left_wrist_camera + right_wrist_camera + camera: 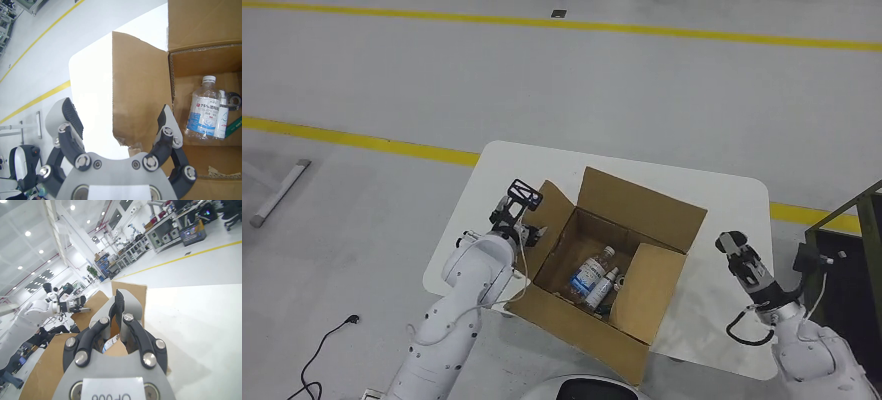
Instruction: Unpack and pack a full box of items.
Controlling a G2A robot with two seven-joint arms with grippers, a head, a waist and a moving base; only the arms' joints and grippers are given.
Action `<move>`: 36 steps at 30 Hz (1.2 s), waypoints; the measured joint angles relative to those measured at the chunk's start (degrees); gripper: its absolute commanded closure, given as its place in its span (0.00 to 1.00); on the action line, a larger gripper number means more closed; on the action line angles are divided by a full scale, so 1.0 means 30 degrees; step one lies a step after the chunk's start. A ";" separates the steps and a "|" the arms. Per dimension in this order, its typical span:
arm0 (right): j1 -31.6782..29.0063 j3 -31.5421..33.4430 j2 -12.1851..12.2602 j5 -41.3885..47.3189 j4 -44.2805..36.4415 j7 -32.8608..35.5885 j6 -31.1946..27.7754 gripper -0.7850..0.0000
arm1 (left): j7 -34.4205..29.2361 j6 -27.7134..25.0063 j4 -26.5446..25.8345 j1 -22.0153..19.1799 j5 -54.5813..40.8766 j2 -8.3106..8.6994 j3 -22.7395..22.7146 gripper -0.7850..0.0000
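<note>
An open cardboard box (614, 262) stands on the white table (722, 195), its right flap folded inward, the others spread outward. On its floor lie a clear bottle (205, 108) with a white cap, a slim white spray bottle (221, 117), a black metal ring part (234, 100) and a green item (234, 125). My left gripper (524, 196) hovers open (119, 115) by the box's left flap (136, 85), nothing between its fingers. My right gripper (734, 244) is shut and empty (118, 303) over the table, right of the box (130, 289). The bottle (592, 270) also shows from above.
A dark metal rack (854, 228) stands just off the table's right end, close to my right arm. Bare tabletop lies left of the box (90, 79) and right of it (189, 317). The box's near flap hangs over the table's front edge.
</note>
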 measured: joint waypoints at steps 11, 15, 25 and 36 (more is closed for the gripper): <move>-0.1270 -0.1676 -0.0498 0.0562 0.2198 0.0516 0.2422 1.00 | 0.0580 -0.3228 -0.3079 0.1179 -0.0653 0.0341 -0.0496 0.00; 0.0510 -0.3588 -0.0846 0.0993 0.3530 0.1390 0.2292 1.00 | 0.0629 -0.4211 -0.3312 0.1062 -0.0737 0.0396 -0.0247 0.00; 0.6224 -0.7598 -0.1870 0.0489 0.7221 0.2482 0.1919 1.00 | 0.0826 -0.4530 -0.3235 0.0959 -0.0776 0.0405 -0.0051 0.00; 0.8199 -0.8746 -0.2433 0.0463 0.9258 0.1635 0.1039 1.00 | 0.0894 -0.4586 -0.3174 0.1009 -0.0845 0.0400 -0.0003 0.00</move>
